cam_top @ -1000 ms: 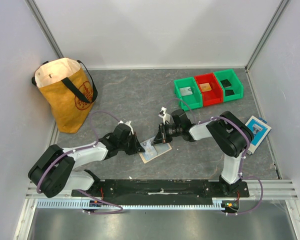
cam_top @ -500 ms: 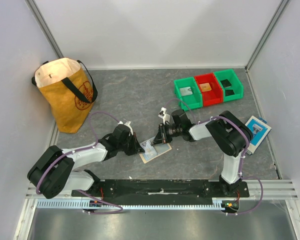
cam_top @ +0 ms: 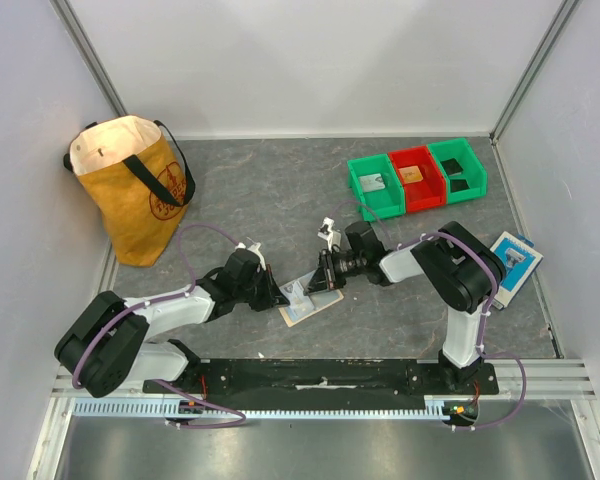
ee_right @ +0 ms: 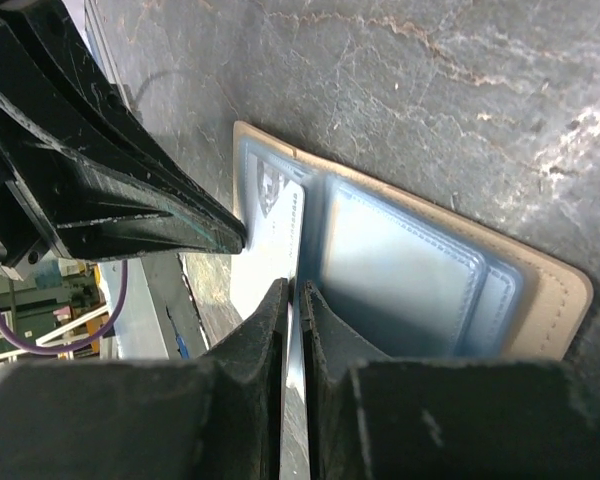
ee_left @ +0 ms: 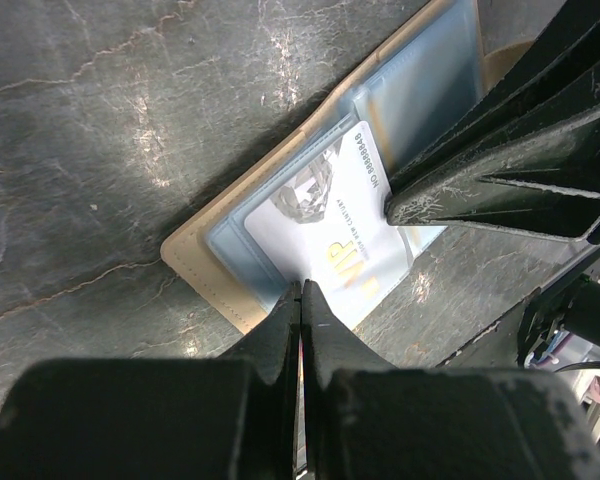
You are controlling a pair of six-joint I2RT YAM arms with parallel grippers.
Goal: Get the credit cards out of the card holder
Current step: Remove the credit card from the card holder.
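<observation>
The card holder (cam_top: 318, 301) lies open between the arms, with a tan rim (ee_left: 208, 268) and a pale blue inner face (ee_right: 400, 270). A white credit card (ee_left: 325, 225) with gold lettering sticks partway out of a sleeve. My left gripper (ee_left: 300, 286) is shut, and its tips press on the card's near end at the holder's edge. My right gripper (ee_right: 293, 290) comes in from the other side. Its jaws are nearly together on the long edge of the credit card (ee_right: 272, 240). In the top view the left gripper (cam_top: 280, 297) and the right gripper (cam_top: 326, 280) almost meet over the holder.
A yellow tote bag (cam_top: 130, 190) stands at the far left. A green bin (cam_top: 377, 185), a red bin (cam_top: 415, 175) and another green bin (cam_top: 457, 170) sit at the back right. A blue-and-white packet (cam_top: 512, 258) lies by the right wall.
The right gripper has shifted slightly to the right at the card's edge. The left gripper and the holder have stayed where they were.
</observation>
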